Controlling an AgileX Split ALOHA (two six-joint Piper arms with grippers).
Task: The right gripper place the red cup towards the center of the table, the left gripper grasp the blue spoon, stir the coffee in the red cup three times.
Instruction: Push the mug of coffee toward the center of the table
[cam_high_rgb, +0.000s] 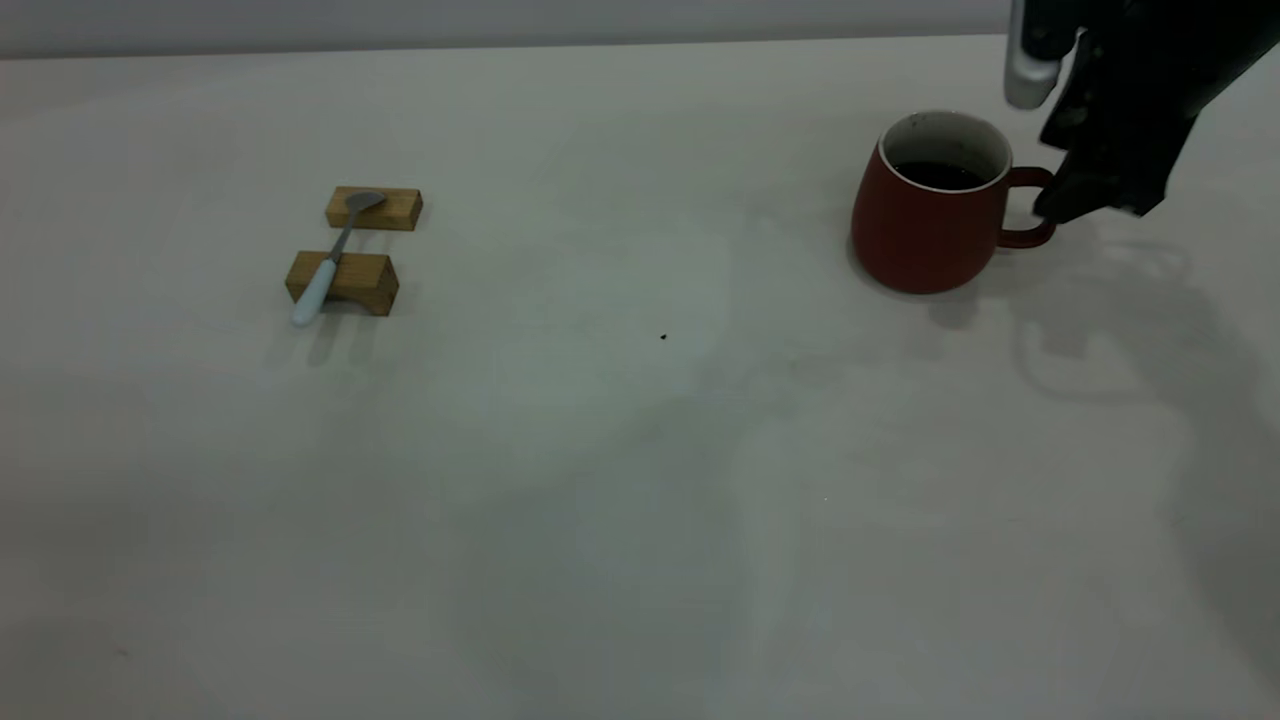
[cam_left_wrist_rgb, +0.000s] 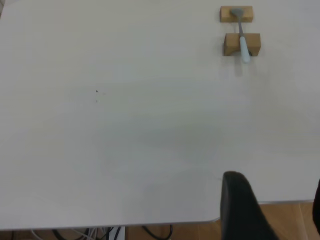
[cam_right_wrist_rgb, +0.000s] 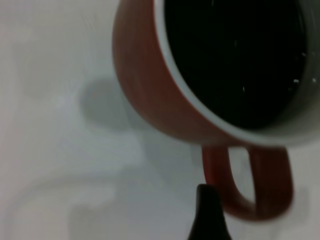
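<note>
Table (cam_high_rgb: 600, 520): wide off-white top with faint stains, filling nearly the whole exterior view; a tiny dark speck (cam_high_rgb: 663, 337) sits near its middle.

Right gripper (cam_high_rgb: 1065, 205): black, reaching down from the far right corner, a silver-grey cylindrical part (cam_high_rgb: 1030, 70) near its wrist. Its fingertips are at the loop handle (cam_high_rgb: 1028, 205) of the red cup. In the right wrist view one dark fingertip (cam_right_wrist_rgb: 209, 215) lies just beside the handle's loop. The jaws are still wide open, not closed on the handle; the second finger is not seen.

Red cup (cam_high_rgb: 930, 205): upright on the table at far right, well away from the centre, handle pointing right toward the gripper. White inside and rim. Coffee (cam_high_rgb: 938, 175): dark, flat surface, low in the cup; in the right wrist view it shows nearly black.

Two tan wooden blocks (cam_high_rgb: 345, 280), far left, one behind the other, a small gap between them.

Blue spoon (cam_high_rgb: 325, 270): lies across both blocks, grey bowl on the far block, pale blue handle over the near block with its end sloping down toward the table.

Left gripper (cam_left_wrist_rgb: 272, 210): seen only in its own wrist view, over the table's edge, well apart from the spoon. Jaws stand spread, holding nothing.
</note>
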